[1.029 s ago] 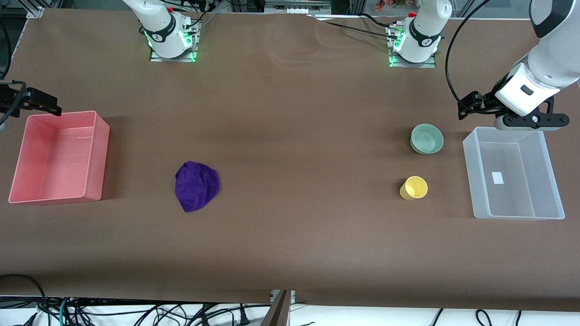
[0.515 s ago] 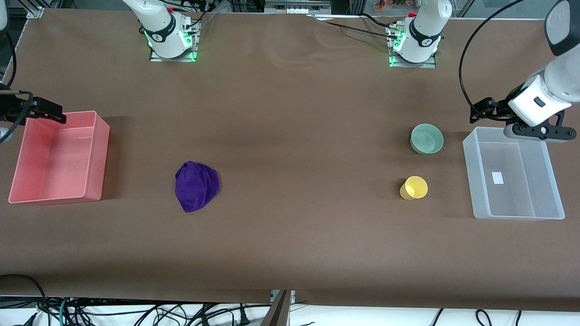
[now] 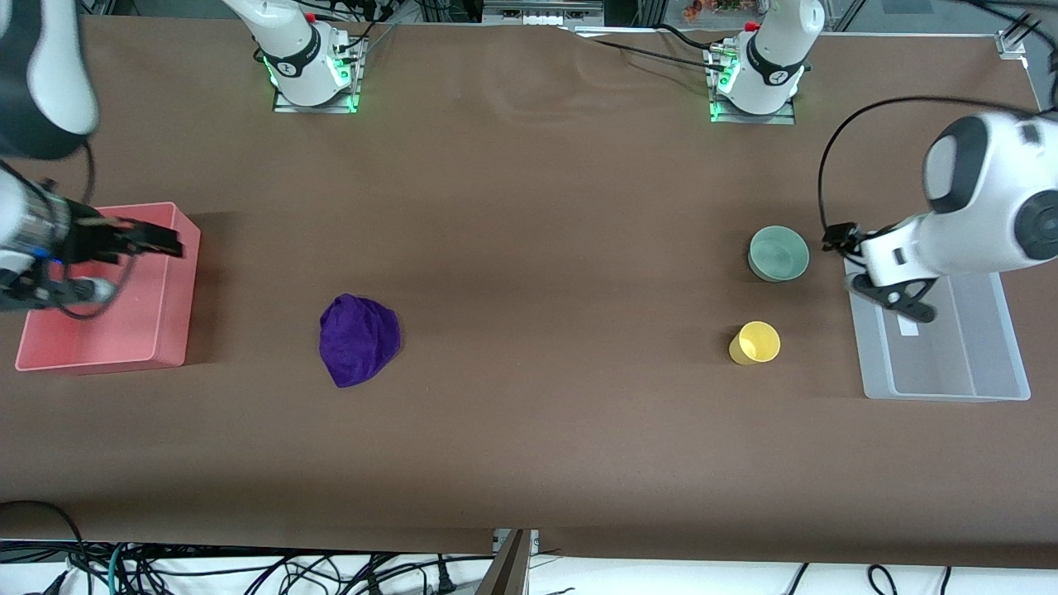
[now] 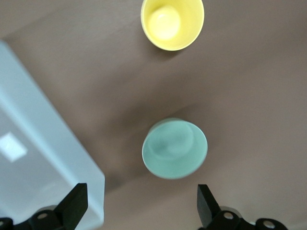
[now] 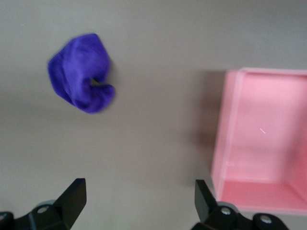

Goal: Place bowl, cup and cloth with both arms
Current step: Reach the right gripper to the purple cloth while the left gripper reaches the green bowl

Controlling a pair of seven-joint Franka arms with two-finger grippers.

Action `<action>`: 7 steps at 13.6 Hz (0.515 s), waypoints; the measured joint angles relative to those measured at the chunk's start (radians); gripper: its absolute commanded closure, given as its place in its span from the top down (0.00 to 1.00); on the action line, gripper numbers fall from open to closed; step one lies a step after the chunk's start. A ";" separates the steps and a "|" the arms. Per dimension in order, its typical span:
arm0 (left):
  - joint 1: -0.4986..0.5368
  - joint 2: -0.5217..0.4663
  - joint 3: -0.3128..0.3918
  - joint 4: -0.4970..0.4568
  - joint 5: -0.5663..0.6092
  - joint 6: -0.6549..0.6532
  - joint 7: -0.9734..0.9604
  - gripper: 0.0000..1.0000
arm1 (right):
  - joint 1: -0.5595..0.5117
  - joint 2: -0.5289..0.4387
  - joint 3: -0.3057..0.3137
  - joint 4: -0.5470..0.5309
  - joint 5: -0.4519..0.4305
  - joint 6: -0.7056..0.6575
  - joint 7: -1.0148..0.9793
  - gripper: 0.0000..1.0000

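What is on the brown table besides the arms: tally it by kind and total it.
Bins: 2, pink plastic bin and clear plastic bin
Bowls: 1, mint-green round bowl
Cups: 1, yellow handleless cup
Cloths: 1, crumpled purple cloth
Total: 5

Even, bright overhead lighting across the matte brown surface, without glare. Soft short shadows only: a dark band beside the pink plastic bin toward the middle of the surface, a faint one under the crumpled purple cloth, a small one beside the plain yellow cup. Green glow at both arm bases. Motion blur on the white right arm and on the white left arm in the front view. Left wrist view soft, the pale mint-green bowl with smeared edges, the clear plastic bin hazy. Right wrist view also blurred, greyer in colour, the cloth outline streaked.
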 measured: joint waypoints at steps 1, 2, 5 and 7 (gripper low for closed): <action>0.001 0.011 0.000 -0.057 0.000 0.093 0.064 1.00 | 0.025 0.009 0.002 -0.035 0.003 0.064 0.022 1.00; 0.003 0.017 0.000 -0.116 0.000 0.186 0.112 1.00 | 0.041 0.021 0.007 -0.067 0.004 0.124 0.056 1.00; 0.004 0.030 0.000 -0.298 0.010 0.441 0.194 1.00 | 0.055 0.087 0.054 -0.135 0.006 0.285 0.159 1.00; 0.005 0.051 0.000 -0.366 0.058 0.533 0.221 0.63 | 0.070 0.158 0.075 -0.152 0.006 0.375 0.198 1.00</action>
